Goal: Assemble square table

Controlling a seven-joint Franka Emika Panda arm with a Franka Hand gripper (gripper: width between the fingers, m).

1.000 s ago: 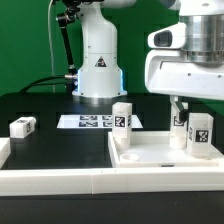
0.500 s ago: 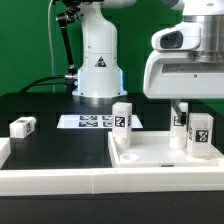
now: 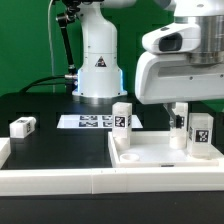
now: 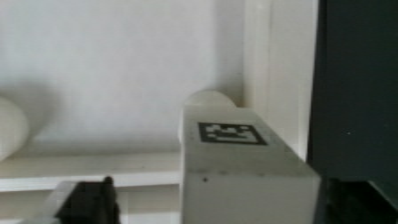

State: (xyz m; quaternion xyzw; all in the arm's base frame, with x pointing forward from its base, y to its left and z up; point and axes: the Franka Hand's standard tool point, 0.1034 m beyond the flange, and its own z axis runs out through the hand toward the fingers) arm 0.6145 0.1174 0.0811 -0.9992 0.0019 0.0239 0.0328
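Observation:
The square table's white tabletop (image 3: pixel 160 155) lies at the front on the exterior view's right, with legs standing on it. One tagged leg (image 3: pixel 122 117) stands at its far left corner and another (image 3: pixel 200 133) at the far right. My gripper (image 3: pixel 180 112) hangs over a third leg (image 3: pixel 180 127) at the near right corner. In the wrist view that leg (image 4: pixel 228 140) stands between my fingers, tag facing the camera. The gripper (image 4: pixel 222 200) is open around it. One dark finger (image 4: pixel 84 200) is clearly apart from it and the other sits close against its side. The tabletop (image 4: pixel 107 80) spreads behind it.
A loose tagged leg (image 3: pixel 22 126) lies on the black table at the exterior view's left. The marker board (image 3: pixel 90 122) lies before the robot base (image 3: pixel 98 60). A long white border wall (image 3: pixel 60 178) runs along the front.
The gripper's big white hand has shifted toward the exterior view's left over the third leg. The legs and tabletop have not moved.

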